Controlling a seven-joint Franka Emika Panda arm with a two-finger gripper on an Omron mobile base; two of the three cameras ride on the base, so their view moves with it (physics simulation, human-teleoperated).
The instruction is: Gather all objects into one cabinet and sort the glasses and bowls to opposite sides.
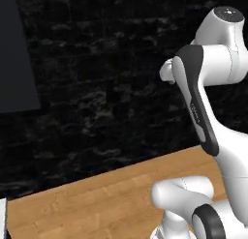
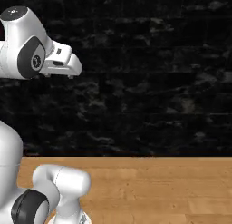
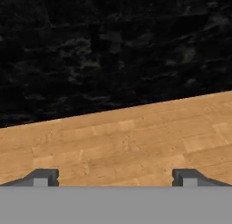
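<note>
Arm (image 1: 196,105) stands nearest, rising from its base above the wooden floor (image 1: 97,199). Elbow folded high, forearm reaching forward toward the far wall. The posture reads as a carry or search pose rather than a reach: the hand is kept well above the wood, likely so it clears anything while the base repositions.

End effector (image 3: 115,177): in the hand view the two dark fingertips (image 3: 44,177) sit far apart at the bottom, jaws spread wide, nothing between them. Empty. It looks across the floor toward the wall, tilted a little, so the plank surface slopes across that view.

Floor beyond the arm: bare light planks running to the wall in both base views. At the near left edge of the left base view, a sliver of something pale and dark; too little to identify.

Far: black brick wall (image 2: 145,73) across the whole back.

Far left, high: a flat matte black panel (image 1: 14,54) in the left base view, probably the side or door of the wall cabinet the task names; no handle or shelf visible from here, so unconfirmed.

Cups and bowls: whereabouts cannot be told from these views. Judgement: the gathering is not under way at this spot; the open, unloaded jaws suit an approach to a first pick.
</note>
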